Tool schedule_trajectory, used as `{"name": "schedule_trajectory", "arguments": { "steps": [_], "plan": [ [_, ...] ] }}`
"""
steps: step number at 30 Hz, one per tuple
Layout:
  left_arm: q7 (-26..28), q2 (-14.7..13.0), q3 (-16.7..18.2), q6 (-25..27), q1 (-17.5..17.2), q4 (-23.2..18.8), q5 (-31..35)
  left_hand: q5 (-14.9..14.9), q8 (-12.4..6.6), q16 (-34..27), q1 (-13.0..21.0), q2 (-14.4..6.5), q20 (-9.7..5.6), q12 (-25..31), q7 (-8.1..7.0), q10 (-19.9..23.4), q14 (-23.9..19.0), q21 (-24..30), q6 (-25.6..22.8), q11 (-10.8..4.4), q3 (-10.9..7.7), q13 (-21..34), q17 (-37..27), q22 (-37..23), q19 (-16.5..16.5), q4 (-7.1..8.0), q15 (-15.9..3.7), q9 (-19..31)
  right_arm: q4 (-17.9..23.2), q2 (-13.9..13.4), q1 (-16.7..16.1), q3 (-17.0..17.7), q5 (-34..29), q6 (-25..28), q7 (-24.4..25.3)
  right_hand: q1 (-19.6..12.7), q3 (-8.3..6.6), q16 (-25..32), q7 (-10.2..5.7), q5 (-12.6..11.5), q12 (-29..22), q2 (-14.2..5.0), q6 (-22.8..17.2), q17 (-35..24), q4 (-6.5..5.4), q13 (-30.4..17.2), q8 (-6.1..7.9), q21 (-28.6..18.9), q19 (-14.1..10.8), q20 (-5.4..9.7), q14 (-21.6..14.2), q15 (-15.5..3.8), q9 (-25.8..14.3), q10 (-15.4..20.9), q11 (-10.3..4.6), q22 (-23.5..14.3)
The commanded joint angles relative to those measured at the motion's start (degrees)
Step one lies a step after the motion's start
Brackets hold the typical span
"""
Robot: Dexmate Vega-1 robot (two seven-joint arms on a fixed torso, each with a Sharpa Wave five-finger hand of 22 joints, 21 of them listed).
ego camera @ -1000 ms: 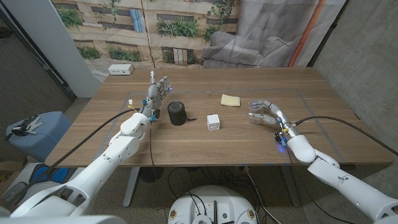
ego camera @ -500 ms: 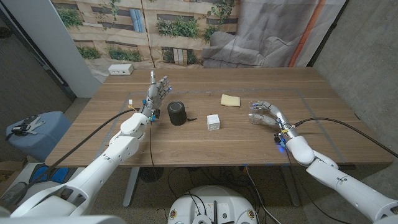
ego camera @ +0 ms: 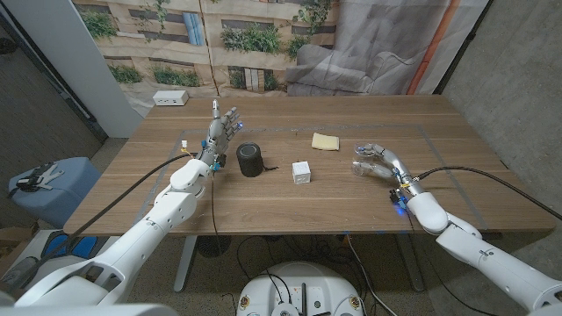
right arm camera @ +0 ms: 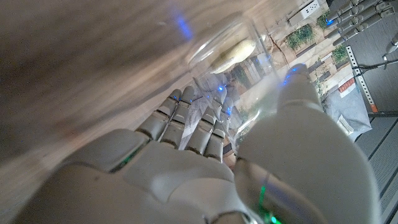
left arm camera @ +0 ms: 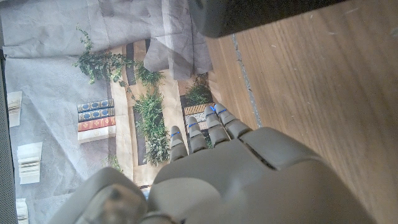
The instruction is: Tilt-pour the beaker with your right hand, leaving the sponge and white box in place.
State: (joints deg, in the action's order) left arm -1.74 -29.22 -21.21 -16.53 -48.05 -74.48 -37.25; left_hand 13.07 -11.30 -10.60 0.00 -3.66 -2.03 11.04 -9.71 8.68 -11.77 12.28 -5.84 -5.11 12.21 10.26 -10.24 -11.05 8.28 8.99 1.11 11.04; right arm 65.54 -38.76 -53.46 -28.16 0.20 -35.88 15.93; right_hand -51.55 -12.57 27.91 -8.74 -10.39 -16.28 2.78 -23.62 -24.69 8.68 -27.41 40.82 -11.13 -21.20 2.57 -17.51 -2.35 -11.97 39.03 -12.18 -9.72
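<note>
**Clear beaker upright in right hand**

Glass beaker (ego camera: 362,158) sits in the right hand (ego camera: 379,163), right side of the bench (ego camera: 263,211), mid-depth. Fingers and thumb wrap round it; the right wrist view shows the fingers (right arm camera: 186,127) curled behind the glass and the thumb (right arm camera: 298,106) on the other side, mouth (right arm camera: 217,43) facing up. The beaker looks upright, mouth facing up, but exact tilt is hard to read: transparent, and the wrist picture is blurred. Whether it touches the bench, cannot tell. Contents: none visible.

Judgement: grasping the beaker, not pouring. The full wrap suits a slick glass wall that would slip in a light pinch once tilted.

Yellow sponge (ego camera: 326,140) lies farther back and left of the beaker, apart from it. White box (ego camera: 301,171) is left again, near the middle, well apart from the hand. Both look out of the pour path, likely why the beaker is held out on the right.

Left hand (ego camera: 221,130) stands upright on the left, fingers extended and apart, holding nothing, just beside a black cylinder (ego camera: 250,160) without gripping it. Parked, out of the way.

Risk: the spout swinging toward the sponge.
</note>
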Motion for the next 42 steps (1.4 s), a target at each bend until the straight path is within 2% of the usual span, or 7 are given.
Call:
{"name": "schedule_trajectory", "arguments": {
  "steps": [1,7,20,23,27,32,42],
  "plan": [
    [0.1,0.0,0.0,0.0,0.0,-0.1,0.0,0.2,-0.2,-0.3,0.1,-1.5,-0.56,0.3,-0.55,0.5,-0.3,0.4,0.0,-0.02,0.5,0.2,-0.3,-0.2,0.3,0.01,-0.02,0.2,-2.8,-0.2,1.6,-0.1,2.6,-2.9,-3.7,-5.4,0.58,-0.6,-3.86,0.2,0.9,-4.98,-2.3,0.2,0.2,-0.2,-0.93,-0.2,0.3,0.0,0.9,-7.73,-0.2,-1.7,0.23,-0.3],
    [0.1,0.0,0.0,0.0,0.0,-0.1,0.0,0.2,-0.2,-0.3,0.1,-1.5,-0.56,0.3,-0.61,0.5,-0.3,0.4,0.0,-0.03,0.5,0.2,-0.3,-0.2,0.3,0.01,0.0,0.2,-3.9,-0.3,2.2,-0.2,3.5,-4.2,-5.6,-4.8,1.1,-1.7,-3.86,0.2,1.9,-4.1,0.6,0.7,0.11,-0.8,-2.57,0.1,1.7,-1.05,2.8,-6.12,-0.1,-4.3,1.15,-0.3],
    [0.0,0.0,0.0,0.0,0.0,0.0,0.0,0.2,-0.13,-0.3,0.1,-1.5,-0.58,0.3,-0.52,0.6,-0.4,0.4,0.2,0.02,0.5,0.2,-0.3,-0.2,0.3,0.0,-0.04,0.2,-5.1,-0.8,3.3,-0.8,4.8,-4.4,-9.5,-3.5,1.67,-3.3,-3.61,0.0,3.5,-3.45,4.4,1.2,-0.24,-1.3,-4.81,0.3,3.7,-2.18,5.6,-4.56,0.0,-8.9,2.69,-0.2],
    [0.0,0.0,0.0,0.0,0.0,0.0,0.0,0.2,-0.13,-0.3,0.1,-1.5,-0.57,0.3,-0.56,0.5,-0.3,0.4,0.2,-0.01,0.51,0.2,-0.3,-0.2,0.3,0.01,-0.06,0.2,-5.4,-0.9,3.6,-0.9,5.1,-4.4,-10.2,-3.1,1.8,-4.0,-2.7,-0.2,4.0,-3.2,6.6,1.4,-0.24,-1.4,-5.96,0.3,4.4,-2.46,6.7,-3.87,0.0,-10.8,3.41,-0.2],
    [0.0,0.0,0.0,0.0,0.0,0.0,0.0,0.2,-0.11,-0.3,0.1,-1.5,-0.57,0.3,-0.54,0.6,-0.3,0.4,0.3,0.05,0.51,0.2,-0.3,-0.2,0.3,0.01,-0.09,0.2,-6.0,-0.9,4.2,-1.1,5.8,-4.6,-11.7,-2.8,1.92,-4.7,-2.34,-0.4,4.4,-2.97,8.9,1.6,-0.27,-1.4,-7.16,0.4,5.2,-2.83,7.6,-3.15,0.0,-12.6,3.95,-0.2],
    [0.0,0.0,0.0,0.0,0.0,0.0,0.0,0.2,-0.13,-0.3,0.1,-1.4,-0.57,0.3,-0.56,0.5,-0.3,0.4,0.2,-0.03,0.51,0.2,-0.3,-0.2,0.3,0.0,-0.07,0.2,-6.4,-1.0,4.7,-1.4,6.6,-4.6,-13.5,-2.2,2.1,-6.0,-1.56,-0.6,5.0,-2.62,12.4,1.9,-0.34,-1.3,-9.05,0.4,6.5,-3.61,9.7,-1.8,0.1,-15.8,5.87,-0.2],
    [0.0,0.0,0.0,0.0,0.0,0.0,0.0,0.2,-0.14,-0.2,0.1,-1.4,-0.59,0.3,-0.54,0.6,-0.3,0.4,0.2,0.03,0.52,0.2,-0.3,-0.2,0.4,0.01,-0.01,0.2,-8.1,-0.7,5.5,-1.8,7.9,-5.9,-16.1,-1.2,2.46,-7.8,-0.52,-1.0,5.4,-1.92,16.3,2.4,-0.43,-1.1,-11.32,0.5,8.4,-4.46,12.4,0.45,0.1,-20.3,6.9,-0.2]
  ]
}}
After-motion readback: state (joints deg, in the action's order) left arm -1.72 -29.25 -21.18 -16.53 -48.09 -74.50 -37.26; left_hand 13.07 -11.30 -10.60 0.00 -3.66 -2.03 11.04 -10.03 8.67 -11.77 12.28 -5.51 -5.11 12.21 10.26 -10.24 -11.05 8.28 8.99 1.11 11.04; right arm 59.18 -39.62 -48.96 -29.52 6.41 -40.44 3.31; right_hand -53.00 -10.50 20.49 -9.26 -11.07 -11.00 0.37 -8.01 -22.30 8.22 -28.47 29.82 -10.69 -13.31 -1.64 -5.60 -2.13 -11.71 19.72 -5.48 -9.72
